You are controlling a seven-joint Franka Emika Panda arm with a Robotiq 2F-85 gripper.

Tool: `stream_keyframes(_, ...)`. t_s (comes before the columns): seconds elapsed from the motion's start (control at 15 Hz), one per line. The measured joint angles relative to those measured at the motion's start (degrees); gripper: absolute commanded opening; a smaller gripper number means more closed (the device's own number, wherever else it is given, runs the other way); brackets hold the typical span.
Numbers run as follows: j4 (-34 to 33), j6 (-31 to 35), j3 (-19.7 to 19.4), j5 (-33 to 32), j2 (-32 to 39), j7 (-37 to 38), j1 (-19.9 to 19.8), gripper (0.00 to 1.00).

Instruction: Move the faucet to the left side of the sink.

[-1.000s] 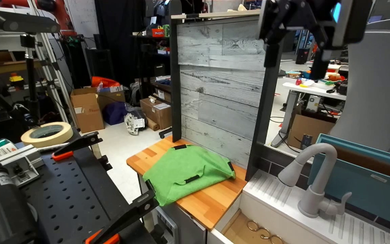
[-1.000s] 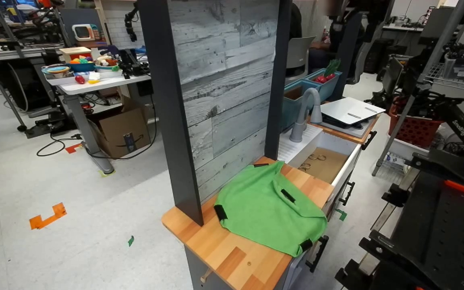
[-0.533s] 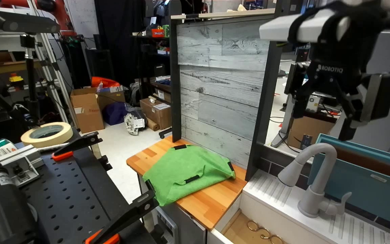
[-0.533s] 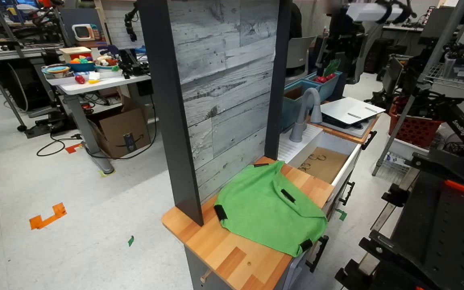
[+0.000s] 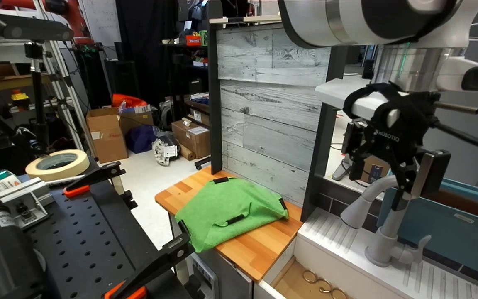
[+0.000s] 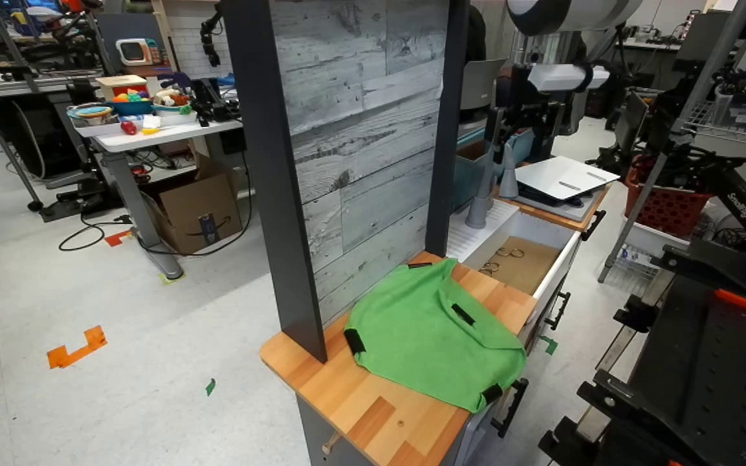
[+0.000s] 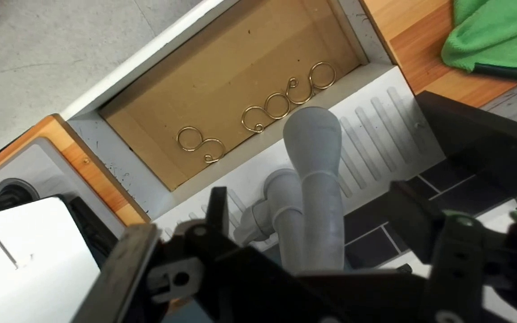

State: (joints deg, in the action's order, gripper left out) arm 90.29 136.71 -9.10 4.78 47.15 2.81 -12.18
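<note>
The light grey gooseneck faucet (image 5: 393, 222) stands upright on the white ribbed ledge behind the sink (image 5: 342, 268). It also shows in an exterior view (image 6: 481, 194). In the wrist view the faucet (image 7: 320, 215) has its spout head toward the top, near the basin edge. My gripper (image 5: 378, 183) is open at the top of the faucet's arch, pointing down. In the wrist view my gripper (image 7: 308, 204) has one finger on each side of the arch, with gaps visible on both sides. The gripper hides the top of the arch in both exterior views.
A teal box (image 5: 450, 232) stands right behind the faucet. A small grey lever (image 5: 421, 245) sticks out at its base. A grey wood-look panel (image 5: 270, 104) rises beside a counter with a green cloth (image 5: 235, 211). A white board (image 6: 564, 178) lies on the sink's other side.
The arm has come down from above. The open gripper has lowered from well over the faucet to its arch. The faucet has not moved.
</note>
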Motion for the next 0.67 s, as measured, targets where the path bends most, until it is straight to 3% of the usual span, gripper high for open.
stream_keyframes(0.47,-4.05,-0.32,0.63,2.78,3.63,2.2,-1.0,0.05)
stream_keyframes(0.53,-4.32,-0.51,0.74,3.66,3.78,2.72,-1.16,0.01)
stream_keyframes(0.67,-4.4,-0.82,0.91,5.0,3.79,4.07,-1.29,0.06)
